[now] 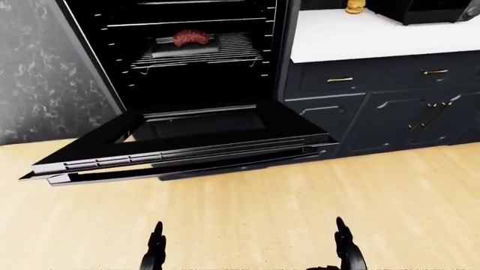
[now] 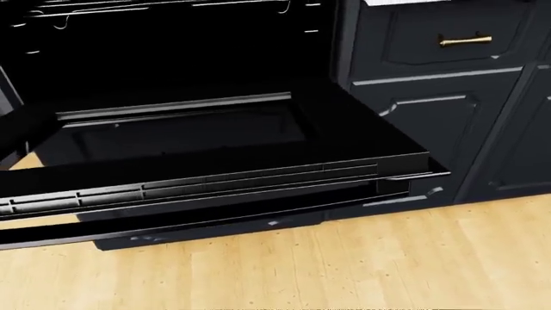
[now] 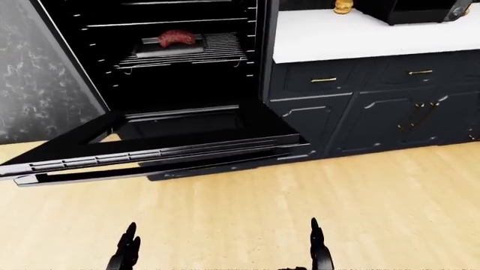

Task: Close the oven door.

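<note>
The black oven (image 1: 187,62) stands open at the upper left of the left-eye view. Its door (image 1: 187,140) hangs down flat, nearly level, over the wooden floor; it fills the head view (image 2: 215,155). A long handle bar (image 1: 180,169) runs along the door's near edge. Inside, a piece of red meat (image 1: 191,37) lies on a dark tray (image 1: 184,48) on a wire rack. Only the fingertips of my left hand (image 1: 155,250) and right hand (image 1: 346,247) show at the bottom edge, below the door and apart from it. Both hold nothing.
Dark blue cabinets (image 1: 382,107) with brass handles stand right of the oven under a white counter (image 1: 367,36). A black appliance (image 1: 420,10) and a yellow object (image 1: 355,6) sit on the counter. A dark marbled wall (image 1: 37,73) is left. Wooden floor (image 1: 263,214) lies below.
</note>
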You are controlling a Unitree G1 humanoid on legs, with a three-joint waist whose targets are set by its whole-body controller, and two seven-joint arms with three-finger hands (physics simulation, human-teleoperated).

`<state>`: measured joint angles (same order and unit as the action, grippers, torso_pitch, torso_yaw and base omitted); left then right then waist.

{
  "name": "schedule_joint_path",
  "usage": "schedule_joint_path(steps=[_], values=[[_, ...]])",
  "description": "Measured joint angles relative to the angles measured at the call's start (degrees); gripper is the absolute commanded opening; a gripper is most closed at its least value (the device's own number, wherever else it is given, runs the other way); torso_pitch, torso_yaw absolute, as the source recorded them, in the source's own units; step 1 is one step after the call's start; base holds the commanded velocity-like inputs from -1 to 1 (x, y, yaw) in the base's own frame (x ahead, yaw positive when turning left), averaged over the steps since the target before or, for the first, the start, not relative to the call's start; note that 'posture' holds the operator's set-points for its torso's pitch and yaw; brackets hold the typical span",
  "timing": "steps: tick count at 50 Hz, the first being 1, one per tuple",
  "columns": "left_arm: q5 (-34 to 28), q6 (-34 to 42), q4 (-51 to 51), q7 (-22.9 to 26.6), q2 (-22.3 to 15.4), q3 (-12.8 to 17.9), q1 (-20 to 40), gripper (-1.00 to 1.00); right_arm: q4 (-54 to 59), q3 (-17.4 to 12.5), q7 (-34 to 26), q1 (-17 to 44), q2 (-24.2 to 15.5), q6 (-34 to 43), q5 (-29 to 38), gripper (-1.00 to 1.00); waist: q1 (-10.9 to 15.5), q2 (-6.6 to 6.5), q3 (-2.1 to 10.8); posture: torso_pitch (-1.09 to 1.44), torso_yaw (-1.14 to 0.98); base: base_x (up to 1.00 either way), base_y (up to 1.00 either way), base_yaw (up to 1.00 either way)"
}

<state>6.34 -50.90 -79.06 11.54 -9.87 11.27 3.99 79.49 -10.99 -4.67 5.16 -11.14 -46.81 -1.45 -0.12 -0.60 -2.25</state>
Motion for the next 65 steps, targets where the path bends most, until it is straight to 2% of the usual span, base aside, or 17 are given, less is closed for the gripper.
schedule_joint_path(steps=[8, 10, 13, 15, 19, 21, 22, 27, 37, 39, 42, 44, 48, 51, 52, 56, 65], values=[[-0.4, 0.2, 0.1, 0.2, 0.1, -0.1, 0.3, 1.0, -0.8, 0.3, 0.8, -0.3, 0.2, -0.9, -0.3, 1.0, -0.3, 5.43, 0.21, 0.0, 0.0, 0.0, 0.32, 0.0], [-0.5, 0.3, 0.0, 0.2, 0.9, -0.4, 0.4, 1.0, -0.7, 0.3, 1.1, -0.5, -0.1, -0.6, -0.4, 1.0, -0.9, 4.09, 0.05, 0.0, 0.0, 0.0, 0.31, 0.0], [-1.0, 0.6, -0.3, 0.6, 1.1, -0.7, 0.3, 1.0, -0.1, 0.2, 1.1, -0.8, -0.2, -0.2, -0.7, 1.0, -1.1, 4.17, 0.74, 0.0, 0.0, 0.0, 0.32, 0.0], [-1.0, 0.3, -0.1, 0.6, 0.9, -0.6, 0.3, 1.0, -0.1, 0.1, 0.8, -0.4, -0.6, -0.1, -0.9, 1.0, -1.0, 3.17, 0.59, 0.0, 0.0, 0.0, 0.32, 0.0], [-0.7, 0.1, 0.2, 0.5, 0.7, -0.4, 0.5, 1.0, -0.4, -0.4, 0.4, 0.1, -1.1, -0.2, -1.1, 1.0, -0.9, -0.32, 0.08, 0.0, 0.0, 0.0, 0.31, 0.0], [-0.6, -0.1, 0.3, 0.5, 0.7, -0.4, 0.4, 1.0, -0.3, -0.4, 0.4, 0.0, -1.1, -0.3, -1.1, 1.0, -0.7, -2.86, 0.36, 0.0, 0.0, 0.0, 0.32, 0.0], [-0.6, -0.1, 0.2, 0.5, 0.4, -0.3, 0.4, 1.0, -0.3, -0.4, 0.3, 0.2, -0.8, -0.3, -1.1, 1.0, -0.4, -3.57, 0.65, 0.0, 0.0, 0.0, 0.31, 0.0], [0.0, 0.2, -0.1, 0.0, -0.2, 0.2, 0.1, 1.0, 0.0, 0.5, -0.5, 0.0, 0.5, 0.0, 0.1, 1.0, 0.5, -1.98, 0.44, 0.0, 0.0, 0.0, 0.32, 0.0], [-0.3, 0.2, 0.0, 0.3, 0.1, -0.1, 0.4, 1.0, -0.3, -0.2, 0.1, 0.1, -0.2, -0.4, -0.5, 1.0, -0.2, 5.2, 0.12, 0.0, 0.0, 0.0, 0.32, 0.0], [-0.3, 0.3, 0.1, 0.3, 0.8, -0.3, 0.6, 1.0, -0.3, -0.3, 0.1, 0.3, -0.7, -0.2, -0.5, 1.0, -1.0, 4.3, 0.03, 0.0, 0.0, 0.0, 0.31, 0.0], [-0.8, 0.6, -0.2, 0.7, 1.2, -0.8, 0.3, 1.0, 0.0, -0.6, 0.3, -0.2, -0.8, 0.1, -0.8, 1.0, -1.3, 4.47, 0.75, 0.0, 0.0, 0.0, 0.32, 0.0], [-0.9, 0.5, -0.2, 0.8, 1.0, -0.7, 0.3, 1.0, 0.0, -0.5, 0.3, -0.2, -0.8, 0.0, -0.8, 1.0, -1.1, 3.76, 0.73, 0.0, 0.0, 0.0, 0.32, 0.0], [-0.6, 0.1, 0.2, 0.6, 0.7, -0.4, 0.5, 1.0, -0.3, -0.4, 0.2, -0.1, -0.8, -0.3, -0.8, 1.0, -0.9, 0.16, 0.06, 0.0, 0.0, 0.0, 0.31, 0.0], [-0.5, -0.2, 0.2, 0.6, 0.6, -0.4, 0.4, 1.0, -0.2, -0.4, 0.2, -0.1, -0.8, -0.4, -0.7, 1.0, -0.5, -4.05, 0.58, 0.0, 0.0, 0.0, 0.31, 0.0], [-0.4, 0.2, 0.1, 0.5, 0.2, -0.3, 0.5, 1.0, -0.2, -0.3, 0.3, 0.0, -0.2, -0.2, -0.7, 1.0, -0.1, -3.39, 0.47, 0.0, 0.0, 0.0, 0.32, 0.0], [0.1, 0.2, 0.0, 0.0, -0.2, 0.2, 0.1, 1.0, 0.0, 0.6, -0.5, 0.0, 0.7, 0.0, 0.2, 1.0, 0.8, -2.73, 0.59, 0.0, 0.0, 0.0, 0.31, 0.0], [-0.2, 0.2, 0.0, 0.6, 0.2, -0.2, 0.2, 1.0, -0.4, -0.2, 0.0, -0.1, -0.3, -0.5, -0.6, 1.0, -0.1, 3.71, -0.07, 0.0, 0.0, 0.0, 0.32, 0.0]])
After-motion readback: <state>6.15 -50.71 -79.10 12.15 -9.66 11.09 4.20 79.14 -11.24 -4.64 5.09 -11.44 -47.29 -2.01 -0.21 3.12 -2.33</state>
